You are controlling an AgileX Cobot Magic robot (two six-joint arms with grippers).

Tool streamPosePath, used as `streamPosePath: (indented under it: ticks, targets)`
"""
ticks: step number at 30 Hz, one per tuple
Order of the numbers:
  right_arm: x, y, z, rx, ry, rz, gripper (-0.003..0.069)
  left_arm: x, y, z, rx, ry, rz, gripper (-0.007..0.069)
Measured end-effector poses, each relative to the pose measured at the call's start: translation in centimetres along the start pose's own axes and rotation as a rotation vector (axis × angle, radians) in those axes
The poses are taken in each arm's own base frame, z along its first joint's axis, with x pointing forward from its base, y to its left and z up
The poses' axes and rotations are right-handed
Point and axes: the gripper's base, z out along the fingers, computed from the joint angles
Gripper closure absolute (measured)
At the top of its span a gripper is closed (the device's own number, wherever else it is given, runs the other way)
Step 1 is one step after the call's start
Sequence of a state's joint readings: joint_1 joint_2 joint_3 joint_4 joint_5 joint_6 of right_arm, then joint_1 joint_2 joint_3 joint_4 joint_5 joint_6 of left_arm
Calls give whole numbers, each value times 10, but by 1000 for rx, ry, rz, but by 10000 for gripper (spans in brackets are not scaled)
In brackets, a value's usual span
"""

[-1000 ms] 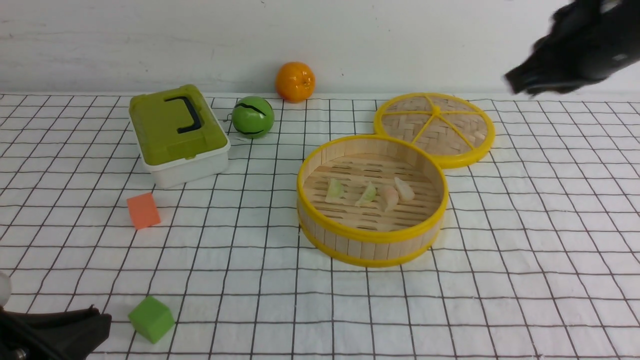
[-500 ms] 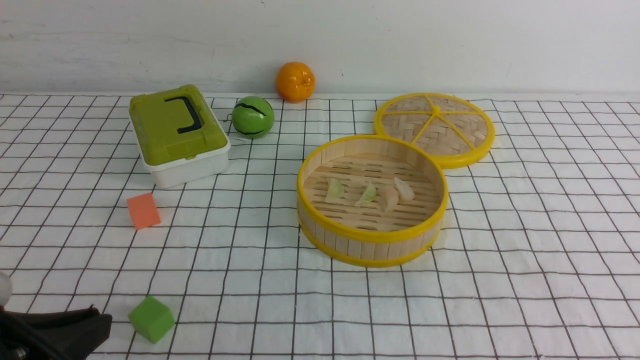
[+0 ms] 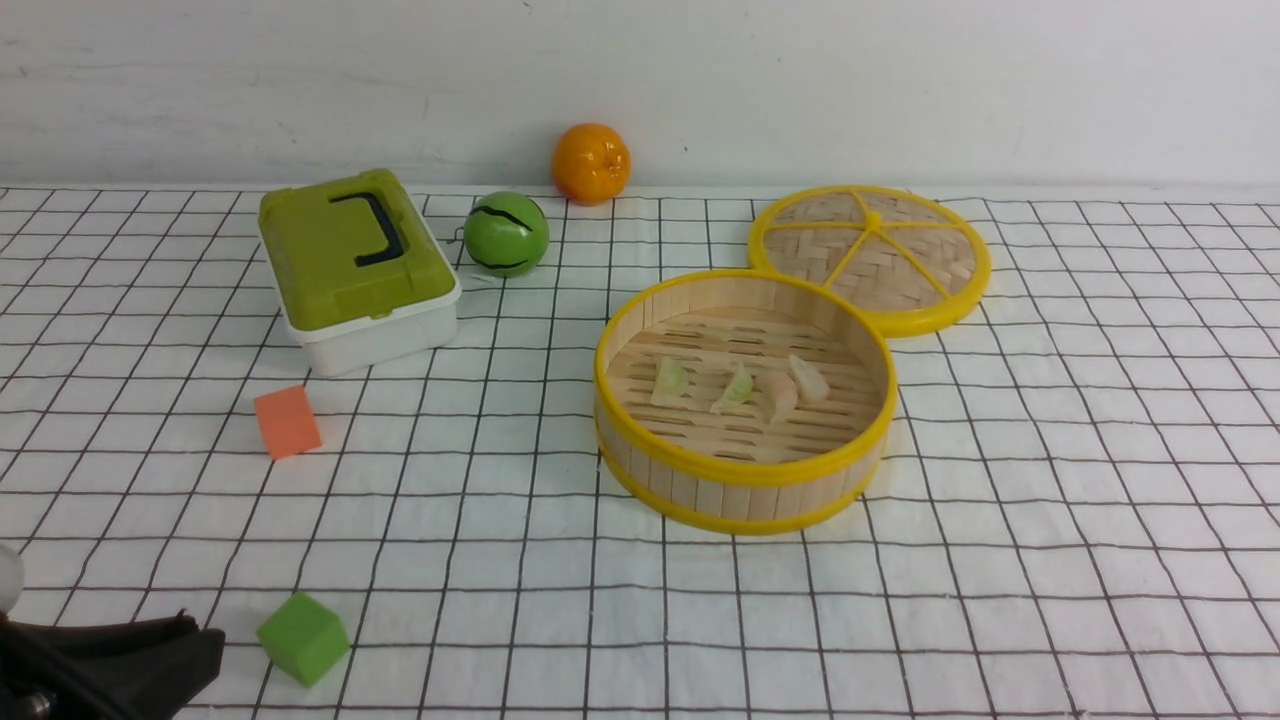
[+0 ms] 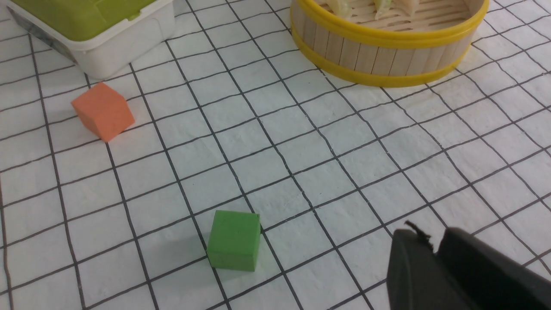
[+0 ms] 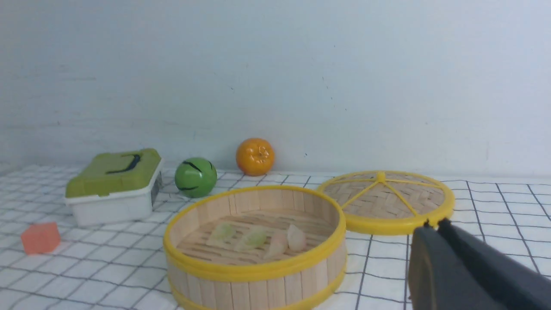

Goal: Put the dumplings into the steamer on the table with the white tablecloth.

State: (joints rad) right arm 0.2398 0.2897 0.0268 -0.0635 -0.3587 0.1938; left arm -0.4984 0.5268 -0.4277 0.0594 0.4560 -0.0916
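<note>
Front view faces the wall — both wrist views share the steamer (image 3: 742,400).

A plain white wall (image 3: 900,90) under even light.

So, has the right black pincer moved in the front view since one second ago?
Yes. It hung beyond the round woven lid with yellow rim, by the white wall; now it has left that view.

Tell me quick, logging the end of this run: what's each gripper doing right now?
Left gripper: jaws slightly open, holding nothing.
Right gripper: shut, empty.
</note>
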Motion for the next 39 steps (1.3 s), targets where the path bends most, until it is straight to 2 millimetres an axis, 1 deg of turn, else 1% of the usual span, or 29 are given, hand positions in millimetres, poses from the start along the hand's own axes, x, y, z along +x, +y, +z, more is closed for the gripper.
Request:
streamPosePath:
  ticks: [4,8,10,11,12,13,14,17,22,39]
  targets:
    - [5,-1,-2,11,59,-59,657,0,0,0,0,0,0,531]
    - [11,-6,-12,67,113,-116,660,0,0,0,0,4,0,531]
    - [15,-10,-21,129,145,-114,660,0,0,0,0,5,0,531]
    - [16,-10,-22,140,150,-114,660,0,0,0,0,5,0,531]
    - [21,-13,-26,181,203,-106,660,1,0,0,-1,9,0,531]
    - [22,-13,-27,191,215,-105,660,1,0,0,-1,9,0,531]
    - [28,-16,-30,227,280,-91,660,1,0,0,-1,11,0,531]
    - [37,-17,-33,259,374,-33,660,1,0,0,-1,14,0,531]
    - [38,-14,-34,254,398,55,659,1,0,1,-1,18,0,526]
    - [39,-14,-34,251,401,72,652,1,0,1,-1,18,0,508]
